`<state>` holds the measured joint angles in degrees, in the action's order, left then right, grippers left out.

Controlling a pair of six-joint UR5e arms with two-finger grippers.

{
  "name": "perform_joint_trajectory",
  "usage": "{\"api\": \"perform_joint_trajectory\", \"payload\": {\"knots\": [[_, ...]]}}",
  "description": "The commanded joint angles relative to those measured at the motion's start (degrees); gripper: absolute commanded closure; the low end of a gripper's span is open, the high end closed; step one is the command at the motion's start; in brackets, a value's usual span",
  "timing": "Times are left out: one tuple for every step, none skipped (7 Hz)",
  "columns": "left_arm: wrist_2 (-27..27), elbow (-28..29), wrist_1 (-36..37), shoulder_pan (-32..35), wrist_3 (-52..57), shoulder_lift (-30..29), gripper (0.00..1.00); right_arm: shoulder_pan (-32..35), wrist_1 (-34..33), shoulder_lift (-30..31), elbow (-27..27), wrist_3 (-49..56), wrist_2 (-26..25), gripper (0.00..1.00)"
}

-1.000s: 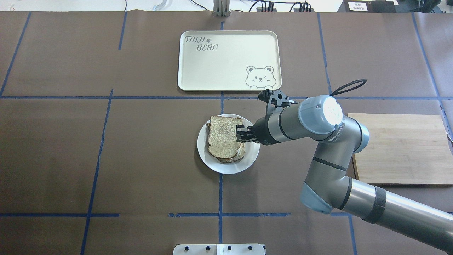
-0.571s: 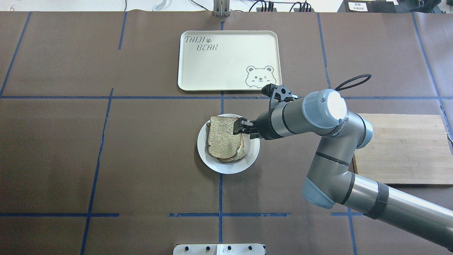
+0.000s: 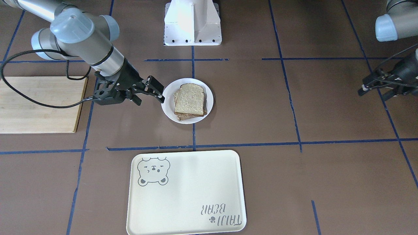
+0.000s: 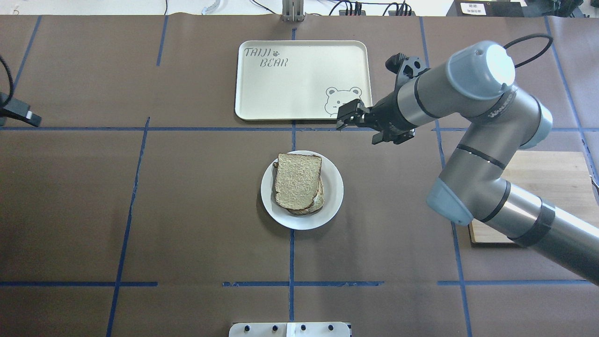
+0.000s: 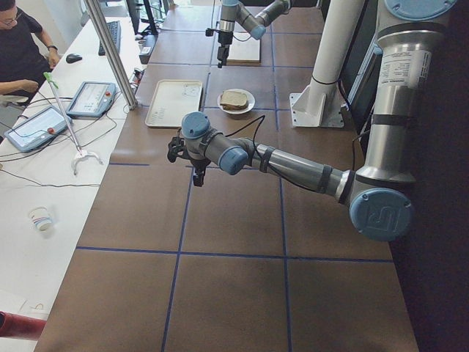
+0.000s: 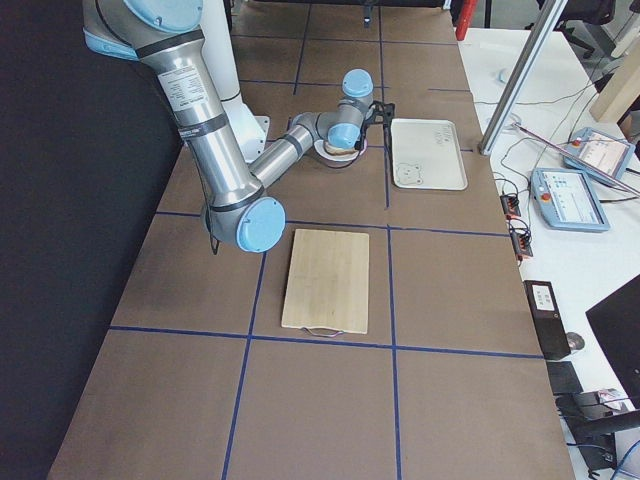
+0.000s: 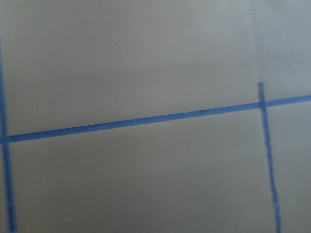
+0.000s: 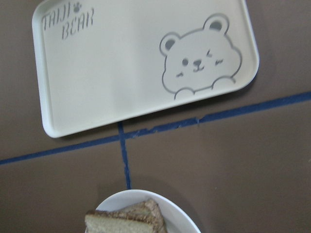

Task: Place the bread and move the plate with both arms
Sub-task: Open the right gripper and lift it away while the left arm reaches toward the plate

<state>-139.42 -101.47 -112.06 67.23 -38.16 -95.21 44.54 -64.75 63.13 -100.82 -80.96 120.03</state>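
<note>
The plain bread slice lies flat on top of another slice on the small white plate at the table's middle. It also shows in the front view on the plate. My right gripper is open and empty. It hangs above the table between the plate and the tray's near right corner, and sits just beside the plate's edge in the front view. My left gripper is far off at the table's left edge. It is open.
The cream bear tray lies beyond the plate. A wooden cutting board lies at the right, partly under my right arm. The white pedestal base stands at the robot's side of the table.
My right gripper has let go of the bread slice, lifted, and drawn back toward the tray's corner. The slice stays on the plate. My left gripper has come into view at the left edge.
</note>
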Motion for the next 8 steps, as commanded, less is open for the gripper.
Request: {"api": "perform_joint_trajectory", "payload": {"knots": [[5.4, 0.6, -7.1, -10.0, -20.4, -8.3, 0.0, 6.9, -9.2, 0.6, -1.8, 15.3, -0.1, 0.0], [10.4, 0.6, -7.7, -15.1, -25.4, -11.3, 0.0, 9.5, -15.9, 1.1, -2.6, 25.7, -0.4, 0.0], [17.4, 0.7, -10.9, -19.6, -32.0, -13.3, 0.0, 10.6, -24.6, 1.6, -5.0, 35.1, -3.7, 0.0], [23.4, 1.7, -18.5, -24.1, -39.7, -13.7, 0.0, 10.6, -33.3, 2.4, -8.1, 43.8, -7.1, 0.0], [28.3, 5.0, -27.6, -27.2, -45.9, -14.0, 0.0, 12.1, -37.9, 2.4, -9.1, 51.5, -7.1, 0.0], [31.1, 9.6, -34.7, -30.2, -51.4, -16.2, 0.0, 13.9, -38.3, 3.7, -9.0, 54.7, -6.0, 0.0], [31.1, 12.9, -35.5, -30.7, -55.0, -19.8, 0.0, 14.6, -38.4, 3.8, -9.0, 54.8, -3.7, 0.0], [31.1, 14.1, -35.7, -31.7, -57.1, -20.9, 0.0, 16.0, -38.4, 4.0, -8.7, 54.8, -0.3, 0.0]]}}
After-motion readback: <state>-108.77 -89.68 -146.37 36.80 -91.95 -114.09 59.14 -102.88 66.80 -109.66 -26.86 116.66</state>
